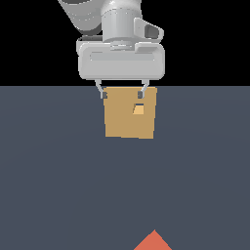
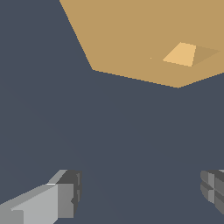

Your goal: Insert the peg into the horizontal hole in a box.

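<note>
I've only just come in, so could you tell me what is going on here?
A simulated Panda arm is working on putting the peg into the box. Its pincer hangs open and empty above the floor, in front of the box in the exterior view. The peg lies apart at that view's bottom edge, only its orange-red tip showing, so it has not been picked up. The box's square hole is empty.

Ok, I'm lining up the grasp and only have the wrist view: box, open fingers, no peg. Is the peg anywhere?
Observer: Yes, the peg shows as an orange-red tip at the exterior view's bottom edge, mostly cut off.
Operator: Where from the box?
Observer: Apart from the box, which sits further up that picture, bare floor between.
Operator: And the tool?
Observer: The tool hangs at the box's upper edge, far from the peg.
</note>
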